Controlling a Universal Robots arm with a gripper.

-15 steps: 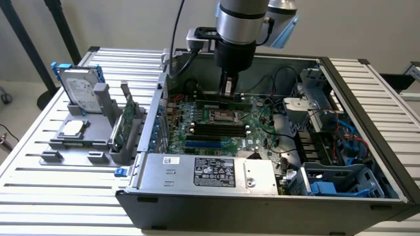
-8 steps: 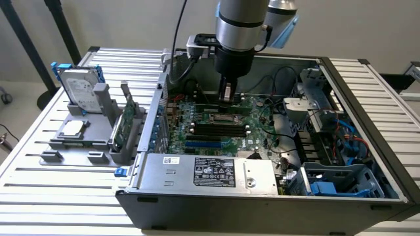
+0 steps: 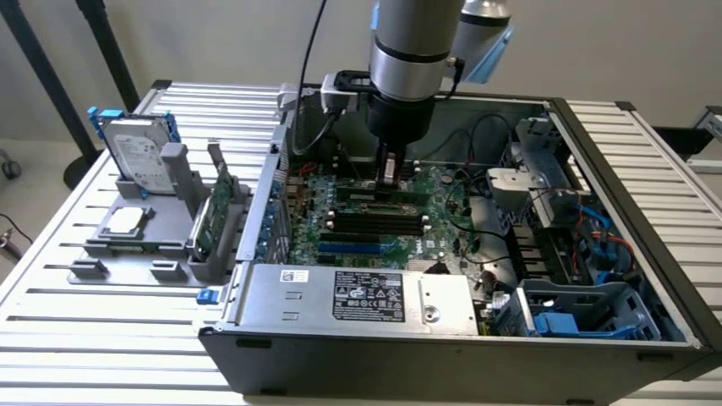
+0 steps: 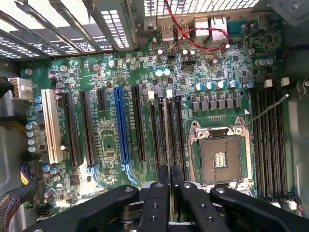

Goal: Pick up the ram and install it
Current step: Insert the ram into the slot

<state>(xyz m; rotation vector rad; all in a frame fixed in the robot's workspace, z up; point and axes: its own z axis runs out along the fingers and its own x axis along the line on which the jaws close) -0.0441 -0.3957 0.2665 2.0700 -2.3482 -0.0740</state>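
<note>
Gripper (image 4: 169, 180): clenched on the ram (image 4: 169, 140), low inside the open computer case (image 3: 618, 199).
Ram: held edge-on between the fingers (image 4: 158, 198), upright over the memory slots (image 4: 155, 130), beside the CPU socket (image 4: 219, 157).
Outside: a hard drive (image 3: 141, 152) and an expansion card (image 3: 220, 207) stood at the exterior view's left.

Look: the ram (image 3: 374, 193) — a long, narrow dark green board with black chips; in the wrist view (image 4: 170, 130) it is seen edge-on, as a thin dark line
Pose: upright on its long edge; parallel to the memory slots (image 4: 155, 130)
Place: above the slot bank; beside the processor socket (image 4: 219, 157)
Hold: pinched between the fingers of the gripper (image 4: 170, 170) — both sides touching
Seating: not yet pressed home
</note>
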